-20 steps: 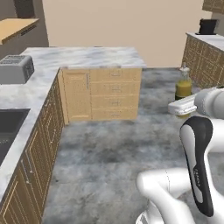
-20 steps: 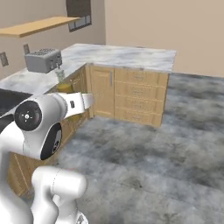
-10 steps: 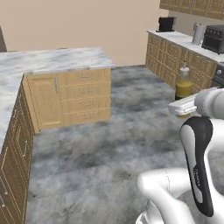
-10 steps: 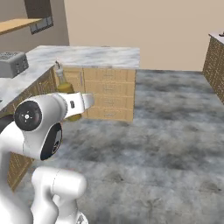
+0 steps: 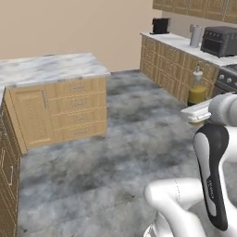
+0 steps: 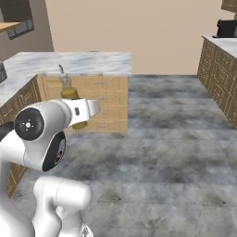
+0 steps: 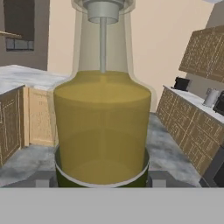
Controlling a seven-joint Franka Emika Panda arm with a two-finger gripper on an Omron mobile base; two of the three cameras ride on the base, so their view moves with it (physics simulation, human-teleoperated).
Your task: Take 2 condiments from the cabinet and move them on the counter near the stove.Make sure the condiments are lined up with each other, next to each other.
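Bottle (image 7: 103,127) olive-yellow, pourer top; no label or writing legible. Held upright in claw (image 5: 198,112), aloft over grey floor (image 5: 120,152), clear of every table. Claw clamped on bottle middle, fingers (image 7: 43,179) either side in hand view. Bottle visible above white hand in both base views (image 6: 70,95). Island table (image 5: 46,69) marble-topped, well behind to left. Far table (image 5: 185,44) at right carries dark oven-like box (image 5: 220,40), near stove edge (image 5: 229,76).
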